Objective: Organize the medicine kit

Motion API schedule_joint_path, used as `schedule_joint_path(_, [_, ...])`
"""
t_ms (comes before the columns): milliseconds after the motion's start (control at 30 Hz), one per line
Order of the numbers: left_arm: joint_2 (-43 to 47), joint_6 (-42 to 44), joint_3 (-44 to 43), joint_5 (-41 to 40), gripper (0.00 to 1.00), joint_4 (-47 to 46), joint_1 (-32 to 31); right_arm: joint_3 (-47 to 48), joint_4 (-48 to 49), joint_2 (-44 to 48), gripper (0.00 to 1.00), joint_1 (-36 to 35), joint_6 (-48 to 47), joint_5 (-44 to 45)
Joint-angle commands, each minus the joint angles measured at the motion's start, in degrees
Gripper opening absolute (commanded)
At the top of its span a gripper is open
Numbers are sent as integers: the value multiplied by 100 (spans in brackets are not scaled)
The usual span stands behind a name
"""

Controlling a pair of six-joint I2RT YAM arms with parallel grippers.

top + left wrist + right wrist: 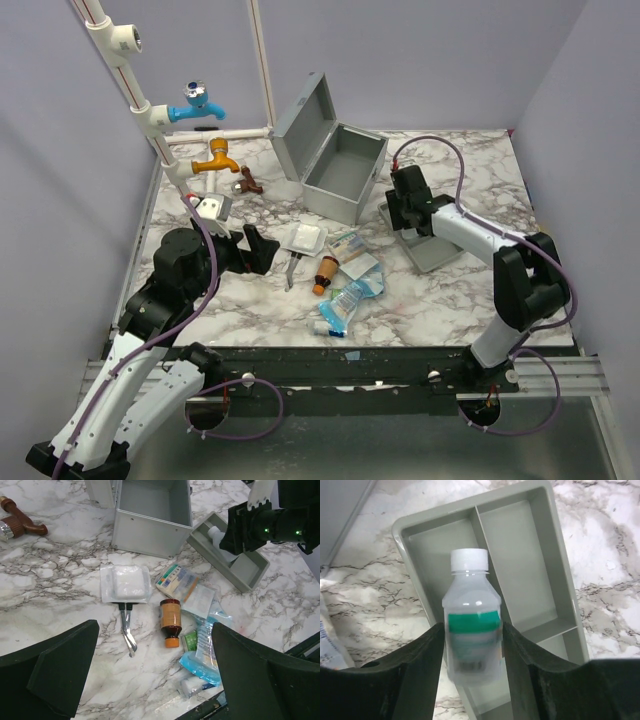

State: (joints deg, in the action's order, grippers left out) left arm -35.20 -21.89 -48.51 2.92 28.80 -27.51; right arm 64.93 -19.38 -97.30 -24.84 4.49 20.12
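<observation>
Toward the far edge of the white, grey-veined marble table (470, 290), about midway along it, the grey metal medicine kit box (340, 170) stands open and empty, its hinged lid tipped up to the left. Plain pale lilac walls (450, 60) close in the table on three sides. White plastic pipes (130, 80) with a blue tap (195, 105) and an orange tap (218, 158) rise at the far left corner.

Just right of the box lies its grey compartmented tray (520, 555). Over it, the right gripper (471, 630) flanks a clear plastic bottle with a white cap and green label (471, 615); whether the fingers press on it I cannot tell.

Near the left edge the left gripper (155, 645) hangs spread wide, holding nothing. Loose packets (350, 300) and a brown bottle (325, 275) lie mid-table.
</observation>
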Motion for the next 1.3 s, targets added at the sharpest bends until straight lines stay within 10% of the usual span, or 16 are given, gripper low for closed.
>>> schedule_joint_path(0, [-6, 71, 35, -169, 99, 3, -21, 197, -128, 384, 55, -56, 63, -133])
schedule_joint_path(233, [-37, 80, 26, -199, 99, 12, -26, 257, 15, 159, 55, -56, 114, 352])
schedule_joint_path(700, [-66, 89, 4, -246, 99, 47, -27, 178, -539, 888, 58, -273, 984, -1784])
schedule_joint_path(1267, [-6, 80, -36, -558, 99, 163, 8, -632, 233, 1490, 66, -1782, 3789, -1639])
